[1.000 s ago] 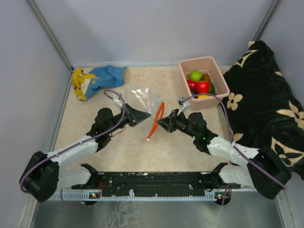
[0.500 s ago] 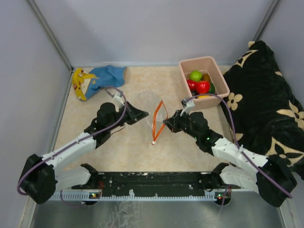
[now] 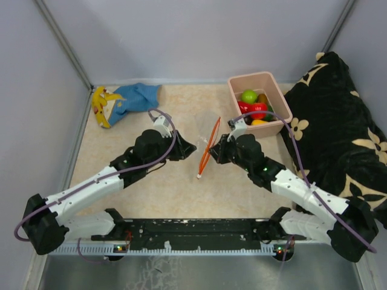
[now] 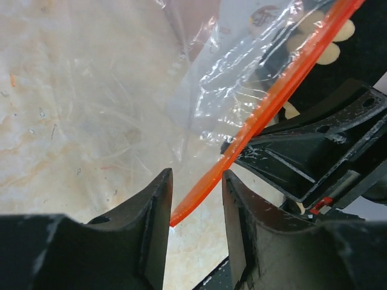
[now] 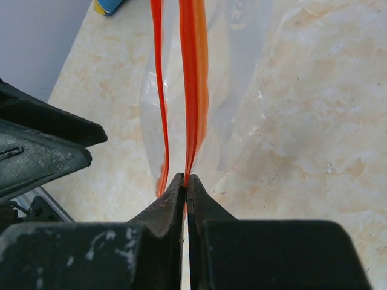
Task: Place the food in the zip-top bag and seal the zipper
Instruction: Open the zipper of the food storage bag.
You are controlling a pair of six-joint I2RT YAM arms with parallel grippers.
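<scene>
The right arm has shifted slightly nearer the pink rectangular plastic tub (image 3: 233, 90). The right gripper (image 5: 186, 178) pinches the red-orange zipper strip (image 5: 192, 90) of the clear thin plastic bag (image 5: 239, 72), probably lifting its mouth for loading. The left gripper (image 4: 196, 175) now stands spread.

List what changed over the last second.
The left hand opened, releasing the zip-top bag, and turned, its fingers now astride the zipper. The right hand stayed shut on the zipper, carrying it slightly farther from the bases. The food stays in the pink tub; blue cloth and banana toy unmoved.
</scene>
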